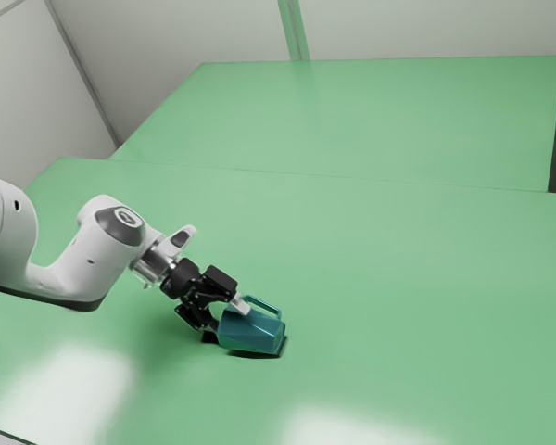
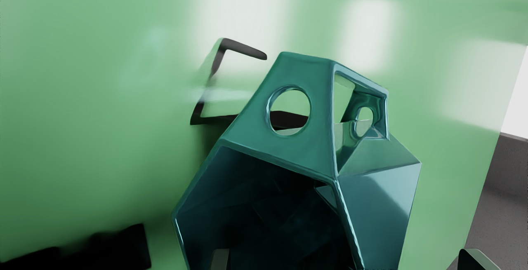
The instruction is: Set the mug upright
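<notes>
Nearest the exterior camera, you have pale sheen on the table (image 1: pixel 398 278), beside and in front of the mug (image 1: pixel 252 332). The mug, teal and faceted, is on its side rather than upright: mouth toward the hand (image 1: pixel 227 321), base toward the exterior view's right. A dark shadow (image 1: pixel 259 354) lies along its underside. Its handle (image 1: pixel 264 304) is on the upper, far side of the body; the wrist view shows round holes through it. Your hand is at the mouth end and is open, fingers well apart: one fingertip (image 2: pixel 220 259) overlaps the dark mouth, depth of entry not determinable, and the other fingertip (image 2: pixel 476 258) is outside the mug, apart from its wall. Beyond the mug, the table continues to a second green surface (image 1: pixel 371 120), with a pale wall (image 1: pixel 426 28) behind.
</notes>
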